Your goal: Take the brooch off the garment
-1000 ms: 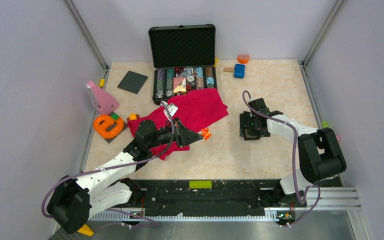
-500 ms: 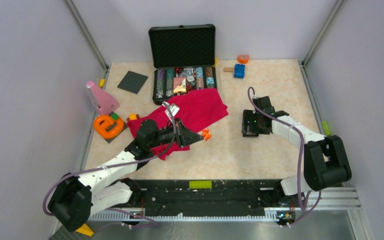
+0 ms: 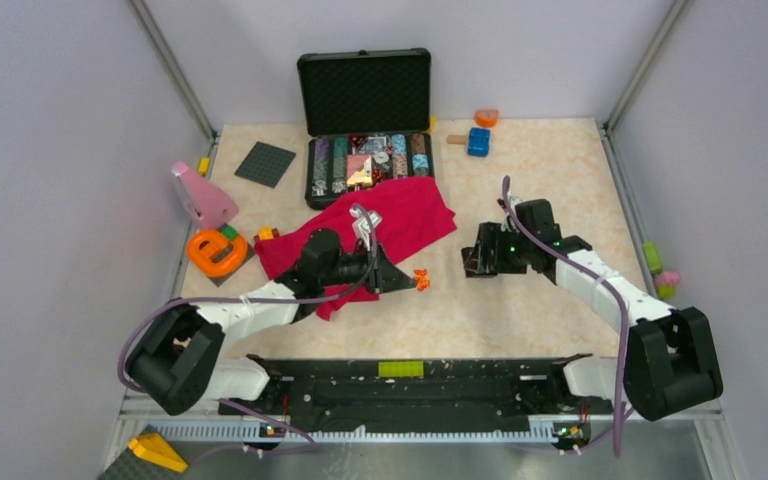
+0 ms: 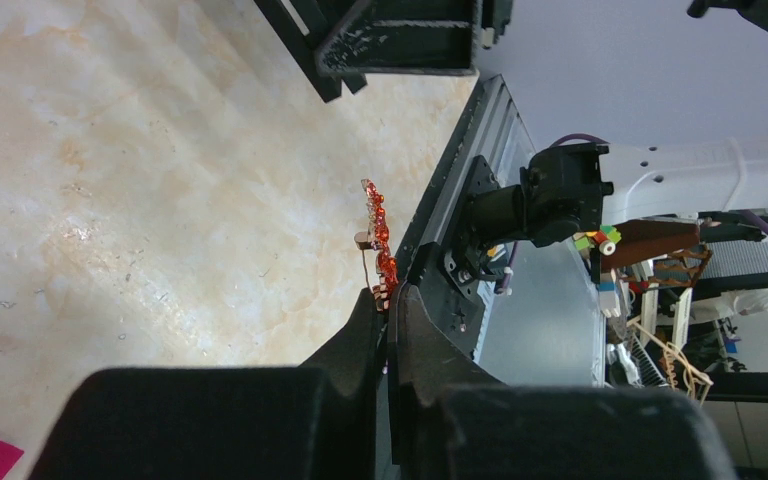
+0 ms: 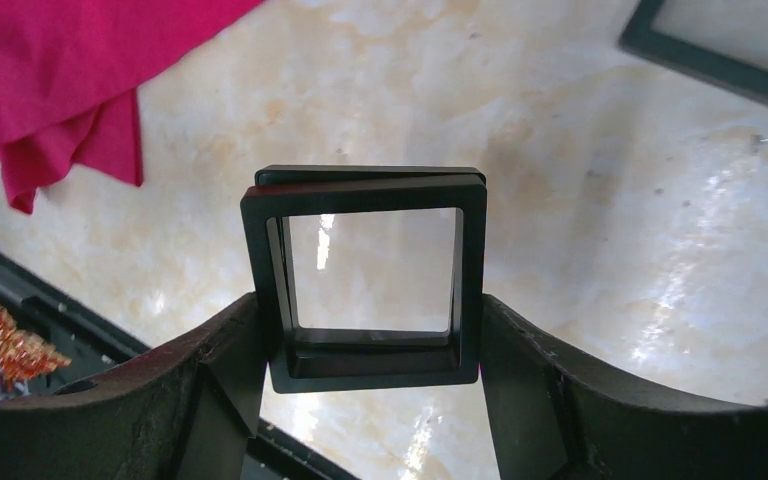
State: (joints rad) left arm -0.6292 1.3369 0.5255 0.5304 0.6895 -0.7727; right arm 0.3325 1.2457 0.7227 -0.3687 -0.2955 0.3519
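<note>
The brooch (image 3: 421, 279), a tiny orange-red spiky ornament, is pinched by its lower end in the tips of my left gripper (image 3: 408, 281), which is shut on it. It is over bare table, apart from the red garment (image 3: 400, 220). In the left wrist view the brooch (image 4: 378, 240) sticks up past the left gripper (image 4: 390, 297). My right gripper (image 3: 480, 262) is just right of the brooch, shut on a small black square frame box (image 5: 370, 280) with a clear window, gripped by its sides. At the right wrist view's left edge the brooch (image 5: 5, 340) shows again.
An open black case (image 3: 365, 110) with chip rows stands at the back. A pink stand (image 3: 203, 197), an orange ring toy (image 3: 215, 252) and a dark plate (image 3: 265, 164) are at the left. Blue (image 3: 478, 142) and orange (image 3: 486, 117) blocks lie far right. Another black frame (image 5: 720, 50) lies on the table.
My right gripper has closed on the black frame box and carried it left, close to the brooch. The left gripper has shifted slightly right, still holding the brooch.
</note>
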